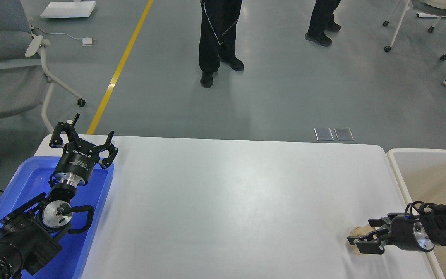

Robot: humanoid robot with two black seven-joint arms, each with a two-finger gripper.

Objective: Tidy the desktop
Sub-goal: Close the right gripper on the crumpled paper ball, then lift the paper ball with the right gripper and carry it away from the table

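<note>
A wide white desktop (238, 201) fills the middle of the view, flanked by a blue tray (95, 217) at its left edge and a cream bin (420, 170) at its right. The left gripper (85, 141) hangs over the tray, fingers spread wide. The right gripper (366, 235) reaches in low, fingers open over a small tan object (356, 232) lying on the desktop's right front corner.
</note>
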